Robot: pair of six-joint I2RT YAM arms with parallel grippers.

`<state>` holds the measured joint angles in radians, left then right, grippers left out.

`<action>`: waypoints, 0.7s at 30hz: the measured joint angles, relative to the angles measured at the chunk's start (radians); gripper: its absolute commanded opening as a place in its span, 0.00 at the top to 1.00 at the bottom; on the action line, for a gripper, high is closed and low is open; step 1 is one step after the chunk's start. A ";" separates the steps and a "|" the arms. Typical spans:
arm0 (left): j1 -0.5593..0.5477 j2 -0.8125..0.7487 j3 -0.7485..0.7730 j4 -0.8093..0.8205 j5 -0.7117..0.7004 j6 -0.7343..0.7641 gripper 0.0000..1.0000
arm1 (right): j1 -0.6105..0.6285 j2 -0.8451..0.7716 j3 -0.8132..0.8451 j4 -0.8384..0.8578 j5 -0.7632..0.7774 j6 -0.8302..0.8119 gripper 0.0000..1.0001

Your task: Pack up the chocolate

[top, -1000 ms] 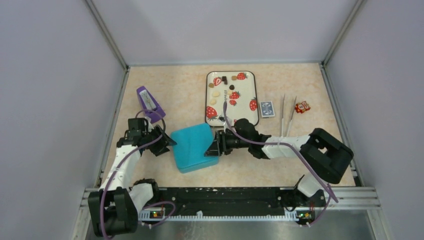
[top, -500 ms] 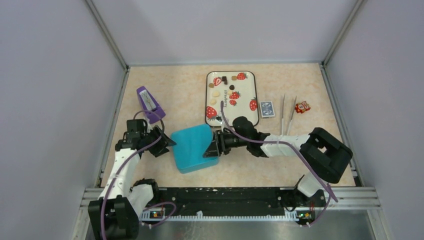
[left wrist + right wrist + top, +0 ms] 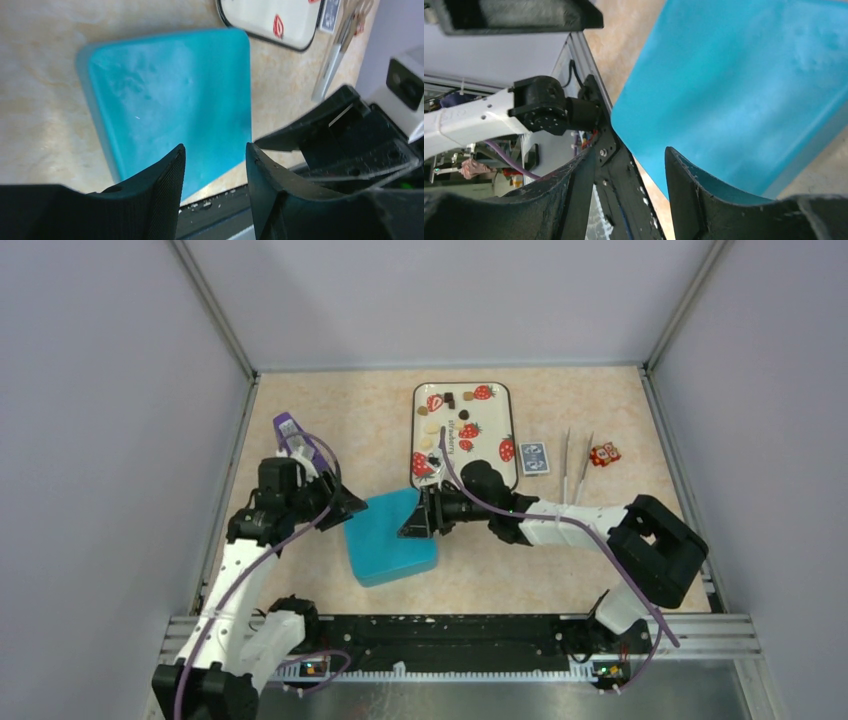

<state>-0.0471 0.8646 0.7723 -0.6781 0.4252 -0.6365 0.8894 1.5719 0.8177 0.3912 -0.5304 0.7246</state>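
Both end effectors flank box [image 3: 388, 538] edges.

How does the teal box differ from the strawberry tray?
The teal box is plain, closed and sits skewed between both arms; the strawberry tray is white with red berry prints, open and squared to the table. The box shows nothing on top; the tray carries the chocolate. Both are rounded rectangles.

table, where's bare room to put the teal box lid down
Free: far-left table between the purple holder and strawberry tray, and near side right of the teal box. Crowded: right of the tray, with the card deck, tweezers and orange figure.
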 measured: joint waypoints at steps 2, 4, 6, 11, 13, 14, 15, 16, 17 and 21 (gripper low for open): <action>-0.077 -0.006 -0.024 0.019 -0.011 -0.031 0.48 | 0.000 0.000 -0.019 -0.003 0.017 0.002 0.48; -0.126 -0.011 -0.086 0.050 -0.018 -0.068 0.50 | 0.000 0.000 -0.039 -0.006 0.030 0.005 0.48; -0.156 -0.005 -0.182 0.057 -0.035 -0.108 0.50 | 0.000 0.001 -0.055 -0.023 0.042 0.010 0.48; -0.178 0.016 -0.210 0.024 -0.073 -0.166 0.47 | -0.003 0.002 -0.061 -0.055 0.068 0.009 0.48; -0.181 0.019 -0.180 -0.013 -0.115 -0.159 0.47 | -0.009 0.002 -0.061 -0.068 0.076 0.005 0.48; -0.181 0.022 -0.158 -0.032 -0.133 -0.154 0.47 | -0.011 0.002 -0.059 -0.078 0.083 0.000 0.48; -0.181 0.026 -0.129 -0.051 -0.148 -0.148 0.47 | -0.014 0.002 -0.054 -0.095 0.090 -0.007 0.48; -0.182 0.031 -0.094 -0.066 -0.161 -0.143 0.47 | -0.016 0.002 -0.047 -0.112 0.097 -0.015 0.48; -0.182 0.038 -0.046 -0.078 -0.174 -0.134 0.47 | -0.019 0.002 -0.035 -0.131 0.105 -0.026 0.48; -0.183 0.051 0.089 -0.096 -0.197 -0.106 0.48 | -0.022 -0.016 0.031 -0.199 0.137 -0.068 0.48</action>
<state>-0.2306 0.9161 0.8616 -0.7742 0.2283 -0.7425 0.8677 1.5562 0.8486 0.1921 -0.3935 0.6567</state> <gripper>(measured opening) 0.527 0.522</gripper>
